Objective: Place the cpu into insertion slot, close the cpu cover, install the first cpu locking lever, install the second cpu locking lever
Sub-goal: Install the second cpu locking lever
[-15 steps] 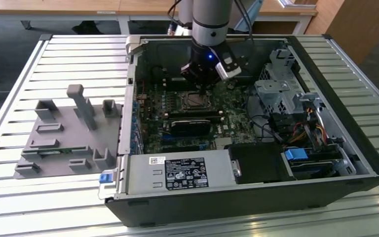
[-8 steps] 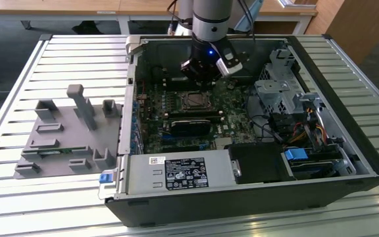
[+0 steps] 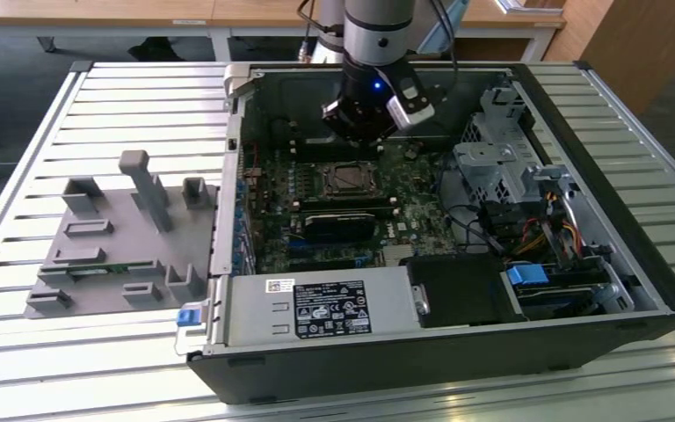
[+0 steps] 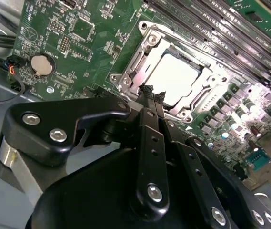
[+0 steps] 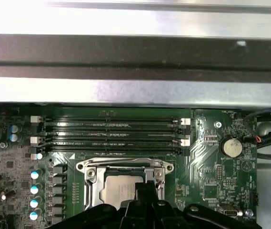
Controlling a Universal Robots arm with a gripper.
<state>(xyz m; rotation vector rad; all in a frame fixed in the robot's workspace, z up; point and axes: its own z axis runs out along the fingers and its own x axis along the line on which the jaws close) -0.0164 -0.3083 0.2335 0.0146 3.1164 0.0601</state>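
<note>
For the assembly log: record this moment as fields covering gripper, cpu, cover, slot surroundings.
gripper: gripper fingers together, holding nothing, tips at the socket's edge
cpu: cpu lying flat in the insertion slot
cover: cpu cover down, framing the chip
surroundings: memory slots beside the socket; coin battery on the green board

You see the cpu point(image 4: 177, 78) with a dull, smooth silver-grey metal face, framed by the brighter, shinier metal of the cpu cover point(image 4: 137, 64). The gripper point(image 4: 150, 93) looks like matt black metal with small bright screw heads. The circuit board point(image 5: 211, 181) is glossy green, and the memory slots point(image 5: 111, 136) are black plastic. Your table point(image 3: 138, 97) is ribbed pale metal; the fixture point(image 3: 115, 242) on the exterior view's left is matt grey plastic.
</note>
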